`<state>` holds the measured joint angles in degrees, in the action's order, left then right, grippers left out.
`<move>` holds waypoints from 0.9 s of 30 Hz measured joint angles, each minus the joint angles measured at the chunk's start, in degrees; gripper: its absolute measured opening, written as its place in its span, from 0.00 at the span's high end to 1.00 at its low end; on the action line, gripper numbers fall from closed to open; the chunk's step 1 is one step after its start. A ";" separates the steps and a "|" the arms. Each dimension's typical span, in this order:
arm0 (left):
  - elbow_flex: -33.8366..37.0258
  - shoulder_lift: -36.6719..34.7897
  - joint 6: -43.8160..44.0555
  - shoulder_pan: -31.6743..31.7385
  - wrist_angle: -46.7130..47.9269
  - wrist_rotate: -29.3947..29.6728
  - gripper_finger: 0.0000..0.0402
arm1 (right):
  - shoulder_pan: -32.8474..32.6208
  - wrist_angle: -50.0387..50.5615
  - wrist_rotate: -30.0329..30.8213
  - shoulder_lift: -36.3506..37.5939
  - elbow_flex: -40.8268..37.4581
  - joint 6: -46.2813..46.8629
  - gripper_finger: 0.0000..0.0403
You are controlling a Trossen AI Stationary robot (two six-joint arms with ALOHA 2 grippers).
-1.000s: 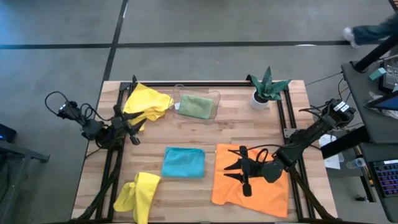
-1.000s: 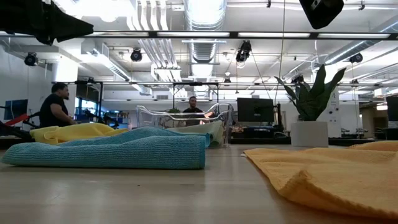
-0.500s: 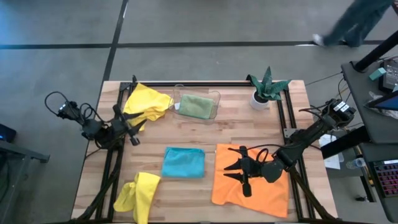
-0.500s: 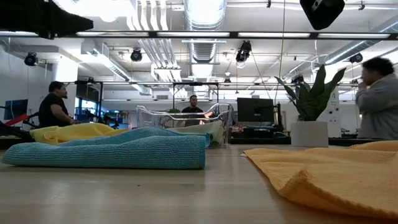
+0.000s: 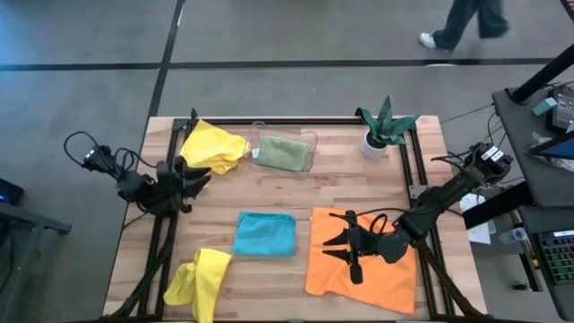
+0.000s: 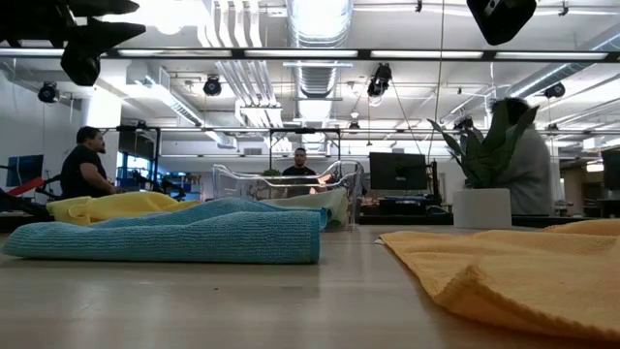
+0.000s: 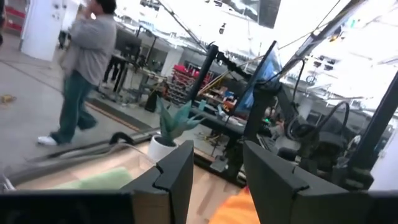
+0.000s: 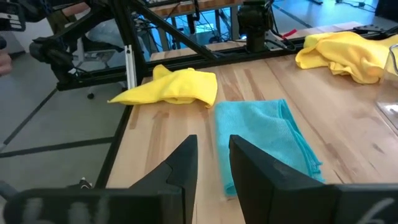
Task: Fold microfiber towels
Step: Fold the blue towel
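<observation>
An orange towel [image 5: 368,278] lies spread flat at the table's near right. My right gripper [image 5: 334,244] hangs open well above its left part, fingers [image 8: 186,155] pointing toward the table's left. A turquoise towel [image 5: 265,233] lies folded at the middle. One yellow towel [image 5: 215,144] lies crumpled at the far left, another yellow towel [image 5: 199,280] at the near left corner. A green towel [image 5: 282,152] rests folded inside a clear tray [image 5: 311,139]. My left gripper [image 5: 195,175] is raised over the table's left edge beside the far yellow towel, open and holding nothing [image 7: 217,155].
A potted plant [image 5: 386,126] stands at the far right of the table. Black frame rails run along the left and right edges. A person [image 5: 462,22] walks past beyond the far edge; others sit farther back in the room [image 6: 82,160].
My left gripper has rolled about its own pointing line while staying in place over the left edge. My right gripper has kept still. A person has walked along the floor behind the table's far edge.
</observation>
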<state>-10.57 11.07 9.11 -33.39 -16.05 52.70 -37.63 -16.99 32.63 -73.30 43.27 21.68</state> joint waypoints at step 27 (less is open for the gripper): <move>-11.56 39.27 0.70 -0.04 -0.83 -21.27 0.69 | 0.02 0.00 0.37 0.00 0.00 -5.08 0.79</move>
<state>-22.13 50.34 9.82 -33.43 -16.89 31.42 -37.60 -16.99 32.99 -73.30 43.27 16.60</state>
